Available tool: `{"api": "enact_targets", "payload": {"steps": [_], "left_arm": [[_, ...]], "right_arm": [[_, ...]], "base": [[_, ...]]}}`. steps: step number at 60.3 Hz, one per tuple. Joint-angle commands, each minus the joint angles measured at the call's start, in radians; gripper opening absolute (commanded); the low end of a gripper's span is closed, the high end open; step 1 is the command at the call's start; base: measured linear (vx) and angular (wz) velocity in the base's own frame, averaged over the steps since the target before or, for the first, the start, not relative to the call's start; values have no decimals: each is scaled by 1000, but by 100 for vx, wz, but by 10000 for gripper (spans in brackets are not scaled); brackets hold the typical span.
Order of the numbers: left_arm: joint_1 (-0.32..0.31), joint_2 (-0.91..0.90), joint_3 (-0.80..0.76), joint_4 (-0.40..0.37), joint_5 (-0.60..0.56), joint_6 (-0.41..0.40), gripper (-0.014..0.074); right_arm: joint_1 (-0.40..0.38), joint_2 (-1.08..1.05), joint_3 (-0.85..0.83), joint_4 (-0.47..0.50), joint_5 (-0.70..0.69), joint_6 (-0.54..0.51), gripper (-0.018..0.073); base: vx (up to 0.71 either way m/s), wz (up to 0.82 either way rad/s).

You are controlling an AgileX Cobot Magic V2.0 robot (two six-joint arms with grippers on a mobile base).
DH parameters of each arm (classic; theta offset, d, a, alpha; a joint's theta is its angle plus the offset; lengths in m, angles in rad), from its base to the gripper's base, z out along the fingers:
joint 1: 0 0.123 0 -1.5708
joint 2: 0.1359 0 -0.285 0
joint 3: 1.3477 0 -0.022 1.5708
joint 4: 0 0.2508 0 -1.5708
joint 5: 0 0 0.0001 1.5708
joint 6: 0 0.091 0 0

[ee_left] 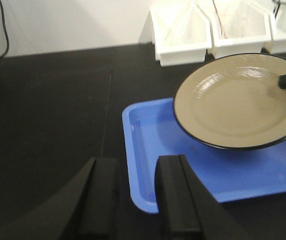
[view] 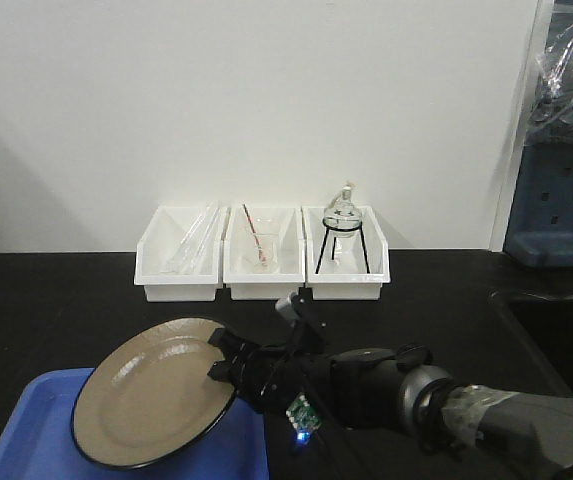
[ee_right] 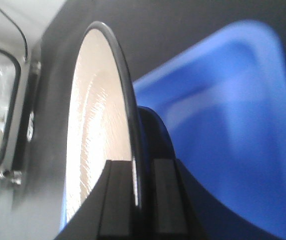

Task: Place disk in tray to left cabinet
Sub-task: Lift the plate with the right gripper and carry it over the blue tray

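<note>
Open black countertop fills the left of the left-wrist frame, unobstructed up to the wall. Three white bins line its back edge at centre of the front view. The tilted disk, clamped at its rim by the right gripper, overhangs the tray. The tray floor at lower left and lower right lies exposed.

right arm grey-black | green circuit board | blue light | left hand black

Wht wall, blk bench, poss. sink

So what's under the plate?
The blue tray lies under the plate, which the right end effector holds tilted by its rim. The tray floor beneath it is hidden.
</note>
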Motion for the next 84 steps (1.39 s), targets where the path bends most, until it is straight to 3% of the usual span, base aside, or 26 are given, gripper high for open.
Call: {"api": "enact_targets", "payload": {"steps": [1,16,30,43,65,84], "left_arm": [[-1,8,-32,-7,-57,-3,342],[-1,8,-32,-7,-57,-3,342],[-1,8,-32,-7,-57,-3,342],[-1,8,-32,-7,-57,-3,342],[-1,8,-32,-7,-57,-3,342],[-1,8,-32,-7,-57,-1,342]], "right_arm": [[16,-49,-64,76,41,5,-4],[36,9,-70,63,69,-85,-1],[35,11,-70,-86,63,-156,44],[35,11,-70,-270,63,-147,177],[33,-28,-70,-345,-100,-152,522],[22,-147,-70,-514,-119,-143,540]], "base": [[0,0],[0,0],[0,0],[0,0],[0,0],[0,0]]}}
